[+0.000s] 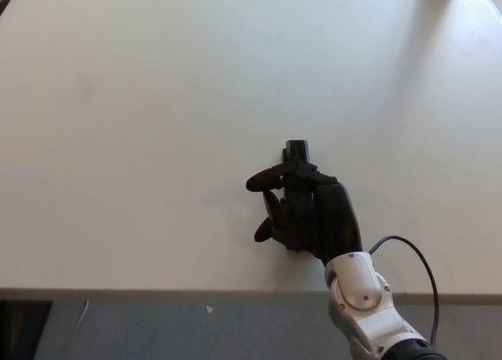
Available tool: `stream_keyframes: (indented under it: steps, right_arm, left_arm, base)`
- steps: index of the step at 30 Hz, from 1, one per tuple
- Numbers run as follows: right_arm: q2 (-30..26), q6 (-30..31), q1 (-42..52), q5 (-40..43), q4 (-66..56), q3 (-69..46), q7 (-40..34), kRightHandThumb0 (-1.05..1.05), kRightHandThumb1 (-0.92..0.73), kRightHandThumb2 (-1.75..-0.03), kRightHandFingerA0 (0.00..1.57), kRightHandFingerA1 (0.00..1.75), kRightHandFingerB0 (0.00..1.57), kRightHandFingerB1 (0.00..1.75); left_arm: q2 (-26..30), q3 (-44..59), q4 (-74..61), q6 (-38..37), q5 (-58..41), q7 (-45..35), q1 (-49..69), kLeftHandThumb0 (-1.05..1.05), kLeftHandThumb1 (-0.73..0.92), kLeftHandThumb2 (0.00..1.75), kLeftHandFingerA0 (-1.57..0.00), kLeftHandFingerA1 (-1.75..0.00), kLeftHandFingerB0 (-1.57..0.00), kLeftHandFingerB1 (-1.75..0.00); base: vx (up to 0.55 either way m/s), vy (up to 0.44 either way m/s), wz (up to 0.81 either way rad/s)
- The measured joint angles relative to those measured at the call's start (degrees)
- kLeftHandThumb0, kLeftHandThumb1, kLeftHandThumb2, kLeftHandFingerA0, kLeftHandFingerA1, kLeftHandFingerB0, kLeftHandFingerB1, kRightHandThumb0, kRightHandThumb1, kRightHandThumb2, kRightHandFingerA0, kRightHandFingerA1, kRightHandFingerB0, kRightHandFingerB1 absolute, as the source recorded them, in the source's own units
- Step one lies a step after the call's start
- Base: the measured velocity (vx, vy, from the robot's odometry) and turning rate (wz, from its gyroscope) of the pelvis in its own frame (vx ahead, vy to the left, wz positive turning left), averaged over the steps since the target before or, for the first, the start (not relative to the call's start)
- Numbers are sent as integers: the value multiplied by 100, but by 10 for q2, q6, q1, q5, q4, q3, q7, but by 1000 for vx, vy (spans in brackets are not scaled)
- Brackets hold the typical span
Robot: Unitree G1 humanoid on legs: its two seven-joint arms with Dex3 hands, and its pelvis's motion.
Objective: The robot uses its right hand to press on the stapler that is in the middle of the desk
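Where the white forearm comes up from the near edge, the black right hand lies on top of the black stapler, fingers curled over it. Only the stapler's far tip pokes out beyond the hand, on the white table.

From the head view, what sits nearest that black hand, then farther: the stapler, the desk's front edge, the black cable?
1. Stapler, under the right hand, its tip poking out beyond.
2. Black cable, looping right of the wrist.
3. Desk's front edge, below.
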Motion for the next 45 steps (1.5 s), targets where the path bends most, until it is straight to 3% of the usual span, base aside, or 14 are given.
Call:
stream_keyframes:
  steps: [14,15,16,17,18,21,23,26,32,34,36,39,41,45]
  right_arm:
    - [0,-2,-9,0,1,2,-3,-20,-81,-64,121,108,74,101]
    - [0,-2,-10,0,1,2,-3,-19,-81,-69,125,116,77,118]
    - [-1,-2,-13,0,-1,0,-2,-17,-81,-69,125,115,76,116]
    - [-7,3,-23,5,-19,-14,3,-14,-80,-70,125,115,76,113]
    - [-13,11,-38,10,-36,-26,8,-15,-80,-71,126,116,76,111]
    - [-35,30,-75,24,-85,-55,21,-14,-78,-74,123,119,75,109]
    - [-55,47,-101,34,-130,-75,33,-18,-81,-67,121,126,73,112]
    - [-73,65,-124,46,-172,-93,44,-10,-72,-80,128,116,85,101]
    - [-123,118,-167,68,-268,-136,70,-17,-80,-65,129,117,80,110]
    - [-140,135,-173,73,-296,-146,77,-13,-78,-71,128,117,76,110]
    - [-160,151,-177,77,-325,-156,84,-8,-73,-91,126,117,74,108]
    - [-196,176,-177,85,-375,-174,95,-4,-76,-89,120,135,74,112]
    - [-219,193,-175,92,-409,-188,100,3,-77,-93,121,131,71,121]
    - [-279,223,-160,112,-453,-234,119,9,-80,-91,117,134,72,121]
  left_arm:
    - [0,-2,-2,-5,0,0,-75,-43,92,91,-3,-29,0,-19]
    - [0,-2,-2,-5,0,0,-81,-54,92,104,0,0,0,-1]
    - [0,-2,-3,-4,0,0,-89,-48,92,81,-1,-23,-3,-21]
    - [2,-7,-4,-4,1,-1,-99,-48,92,94,0,-16,0,-14]
    - [2,-7,-7,-3,1,1,-110,-44,92,88,0,-15,0,-15]
    - [1,-7,-9,-2,0,1,-133,-50,92,87,-2,-23,-2,-19]
    - [1,-5,-9,-2,0,1,-150,-49,92,90,0,-12,0,-13]
    - [1,-2,-9,0,-1,1,-164,-49,92,91,-1,-20,-1,-18]
    - [1,5,-7,1,-1,1,-190,-47,92,92,-3,-20,0,-19]
    - [1,8,-4,2,-1,1,-195,-46,92,92,-2,-19,-2,-18]
    - [1,10,-3,2,-1,1,-199,-49,92,92,0,-20,0,-18]
    - [1,13,-3,2,-1,1,-200,-47,92,91,-2,-20,-2,-18]
    - [1,14,-3,2,-1,1,-202,-45,92,93,-1,-19,-2,-18]
    - [1,16,-3,5,-1,1,-207,-40,92,89,0,-18,0,-17]
  base:
    - [0,0,0]
    - [0,0,0]
    - [0,0,0]
    - [0,0,0]
    - [39,-2,7]
    - [0,0,0]
    - [0,0,0]
    - [0,0,0]
    - [0,0,0]
    - [0,0,0]
    - [0,0,0]
    - [0,0,0]
    - [0,0,0]
    - [0,0,0]
